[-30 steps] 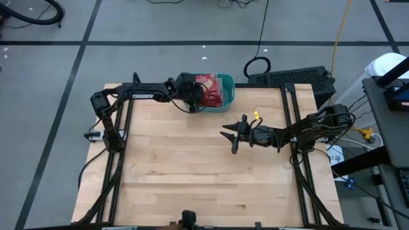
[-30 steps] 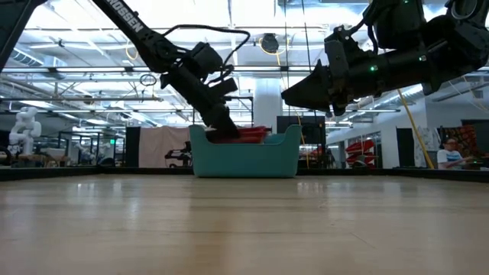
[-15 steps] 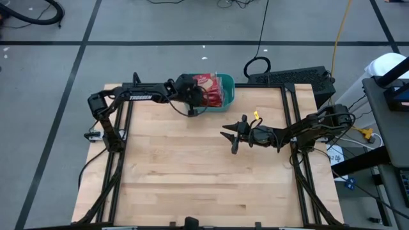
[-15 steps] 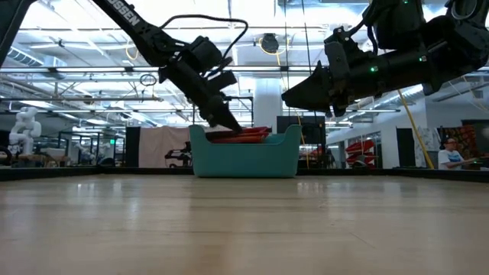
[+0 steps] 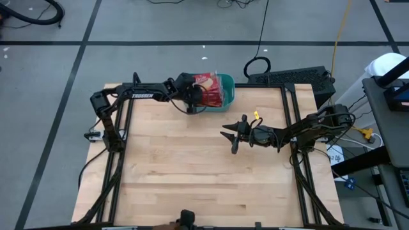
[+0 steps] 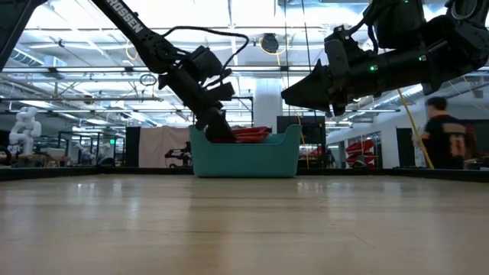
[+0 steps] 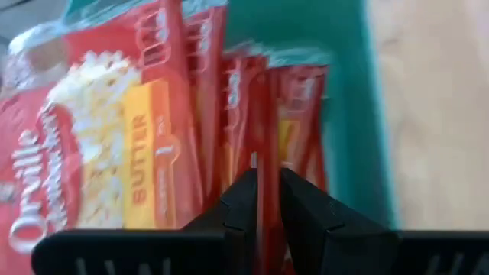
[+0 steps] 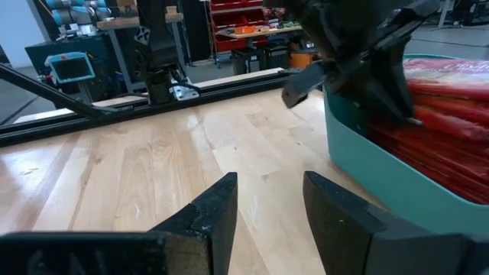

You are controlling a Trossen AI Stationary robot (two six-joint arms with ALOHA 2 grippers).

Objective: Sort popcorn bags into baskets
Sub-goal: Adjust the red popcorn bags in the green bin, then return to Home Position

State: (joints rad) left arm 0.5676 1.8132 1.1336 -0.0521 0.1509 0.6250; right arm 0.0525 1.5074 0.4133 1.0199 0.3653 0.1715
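Teal basket (image 5: 227, 90) at table's far edge, left hand (image 7: 261, 200) pinching popcorn bag (image 7: 268, 191), right hand (image 5: 231, 135) open mid-table.

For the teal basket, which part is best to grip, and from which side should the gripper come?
Grip the basket by its thin upright wall on the table-centre side, coming from above. That rim is bare and open to reach, whereas the popcorn bags fill the inside and the left gripper sits at the other end.

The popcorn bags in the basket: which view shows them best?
The left wrist view: the popcorn bags fill it, labels readable. The high view shows a red patch, the low view red edges above the rim, and the right wrist view a stack's side.
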